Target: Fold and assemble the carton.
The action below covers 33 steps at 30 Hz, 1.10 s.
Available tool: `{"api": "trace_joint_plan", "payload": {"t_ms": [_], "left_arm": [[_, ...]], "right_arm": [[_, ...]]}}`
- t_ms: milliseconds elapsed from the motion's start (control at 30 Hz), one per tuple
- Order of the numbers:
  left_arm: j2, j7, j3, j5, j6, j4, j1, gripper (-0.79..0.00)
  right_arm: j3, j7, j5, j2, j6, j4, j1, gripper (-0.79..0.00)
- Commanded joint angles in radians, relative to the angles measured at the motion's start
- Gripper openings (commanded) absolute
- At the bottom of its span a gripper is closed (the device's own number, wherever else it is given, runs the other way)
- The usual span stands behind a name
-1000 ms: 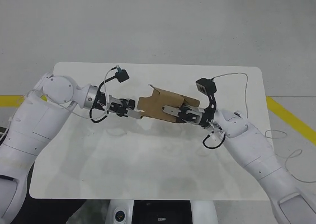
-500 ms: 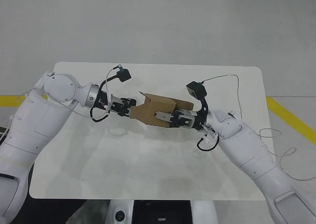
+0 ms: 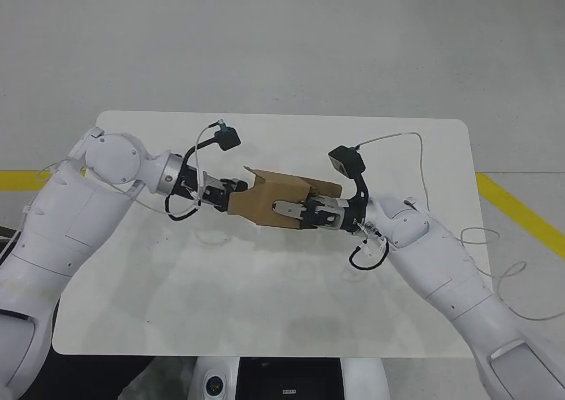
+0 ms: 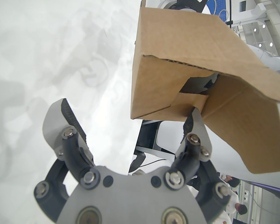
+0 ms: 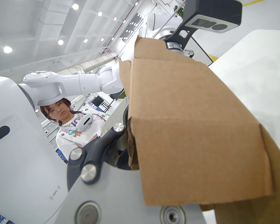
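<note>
A: How far along is the carton point(image 3: 280, 195)?

B: About halfway, I'd say. It sits at the centre of the top view, over the upper middle of the table point(image 3: 262, 300), and it is already opened out into a box shape with its walls squared up.

A: Who has hold of it?

B: The right gripper point(image 3: 294, 211), from the right of the frame. Its claw looks clamped on the near wall, with one finger lying across the cardboard. The left gripper point(image 4: 128, 107) has its claw spread wide, gripping nothing. One fingertip point(image 4: 196, 127) touches the small inner flap point(image 4: 191, 100) from underneath.

A: So is the end closed?

B: Not yet. In the left wrist view that small flap is tucked in, but a dark gap shows above it, and the big flap point(image 4: 245, 127) juts out toward the lower right of the frame.

A: And the other end?

B: Another flap sticks out there, in the top view toward the right arm. Closing both ends is what I judge is left.
</note>
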Motion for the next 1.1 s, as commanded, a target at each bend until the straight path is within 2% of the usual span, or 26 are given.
{"api": "trace_joint_plan", "payload": {"t_ms": [0, 300, 567, 800, 1067], "left_arm": [[0.000, -0.001, 0.001, -0.001, 0.001, 0.000, -0.001, 0.000], [0.009, 0.024, -0.044, -0.012, -0.017, 0.045, -0.005, 0.000], [0.022, 0.072, -0.097, 0.005, -0.019, 0.055, 0.005, 0.000], [0.023, 0.083, -0.102, 0.014, -0.009, 0.048, 0.027, 0.000], [0.020, 0.035, -0.095, -0.017, -0.011, 0.044, 0.037, 0.000]], "right_arm": [[0.003, 0.000, -0.001, 0.001, 0.000, 0.001, -0.001, -0.785], [0.009, 0.003, -0.041, 0.018, 0.003, 0.015, -0.006, -0.785], [-0.040, 0.038, -0.042, 0.032, 0.038, -0.007, -0.012, -0.785], [-0.095, 0.049, -0.027, 0.035, 0.049, -0.020, 0.007, -0.785], [-0.111, 0.021, 0.006, 0.041, 0.021, 0.000, 0.030, -0.785]]}}
